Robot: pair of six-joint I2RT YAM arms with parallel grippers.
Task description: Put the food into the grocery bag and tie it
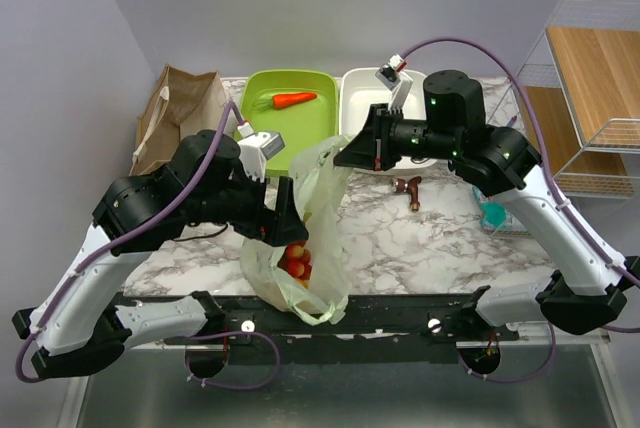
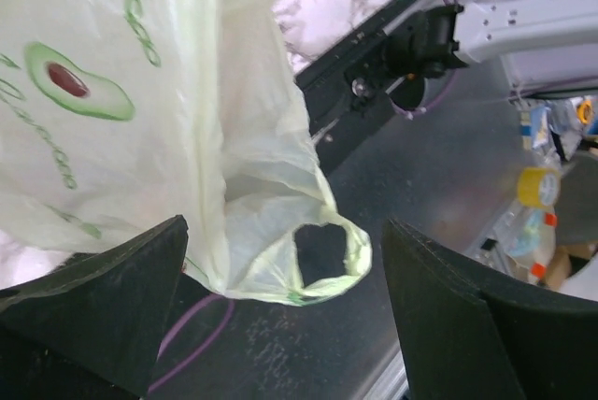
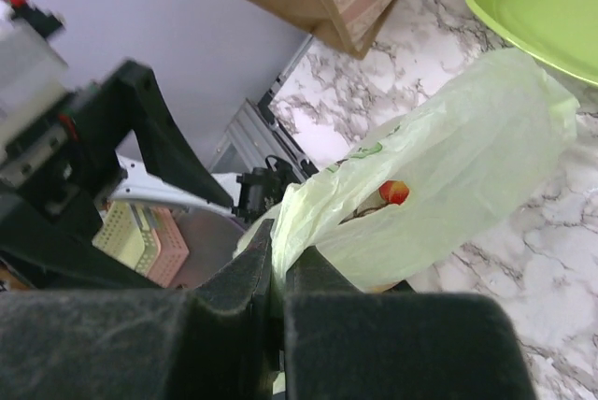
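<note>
**Bag loaded, handles next**

My right tool was pressed together on a fold of the grocery bag, holding its top up at centre frame in the top view. Red tomatoes showed through low down, near the desk's front edge. My left tool stood spread, one loop handle hanging between its fingers, ungripped. I judged this the tying step: next, the left needed to close on that loop and cross it over the part my right held.
</note>
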